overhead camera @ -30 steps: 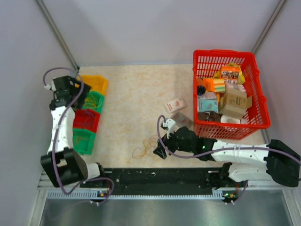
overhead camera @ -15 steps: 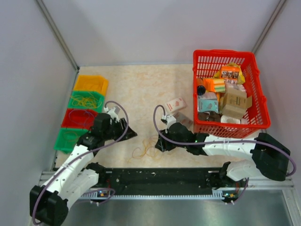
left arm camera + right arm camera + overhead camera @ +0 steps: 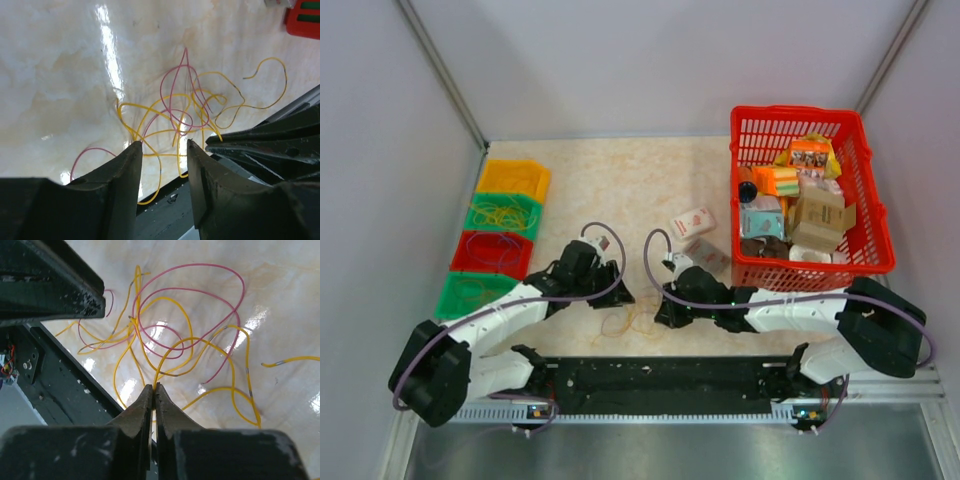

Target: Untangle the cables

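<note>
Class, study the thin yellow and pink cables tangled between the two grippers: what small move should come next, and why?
Probably close the left gripper on the thin yellow and pink cables. Its jaws stand apart over them, while the right gripper is shut on one yellow strand; two grips could draw the tangle apart.

cables [image 3: 620, 322] too fine overhead to tell apart; some hidden behind left gripper [image 3: 164, 145]

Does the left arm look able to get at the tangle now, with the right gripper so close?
Probably yes. The left gripper stands open at the cables, strands showing between its jaws. The right gripper, shut on a yellow strand, sits beside it, not across.
</note>
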You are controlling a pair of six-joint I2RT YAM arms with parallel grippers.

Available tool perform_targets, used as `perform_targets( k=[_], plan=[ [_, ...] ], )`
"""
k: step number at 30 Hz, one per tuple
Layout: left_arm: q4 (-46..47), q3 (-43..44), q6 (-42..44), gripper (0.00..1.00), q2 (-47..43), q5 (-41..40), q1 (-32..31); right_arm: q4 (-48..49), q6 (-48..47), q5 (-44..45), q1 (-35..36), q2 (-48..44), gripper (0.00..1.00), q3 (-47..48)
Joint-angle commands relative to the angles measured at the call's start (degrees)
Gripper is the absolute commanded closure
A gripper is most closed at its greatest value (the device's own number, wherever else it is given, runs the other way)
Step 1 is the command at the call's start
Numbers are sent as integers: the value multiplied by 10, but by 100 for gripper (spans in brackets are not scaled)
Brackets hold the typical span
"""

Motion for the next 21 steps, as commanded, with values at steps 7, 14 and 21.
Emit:
perform_targets(
  k=[7, 14, 21],
  plan=[
    [112, 66, 8, 48, 108, 44, -6, -12, -37, -1, -4, -98, 100, -11],
    [54, 129, 57, 59, 148, -11, -23, -2, -31, -4, -3, -105, 100, -22],
    [19, 148, 78, 44, 180, -39, -39, -3, -32, 2, -3, -113, 100, -30]
  ],
)
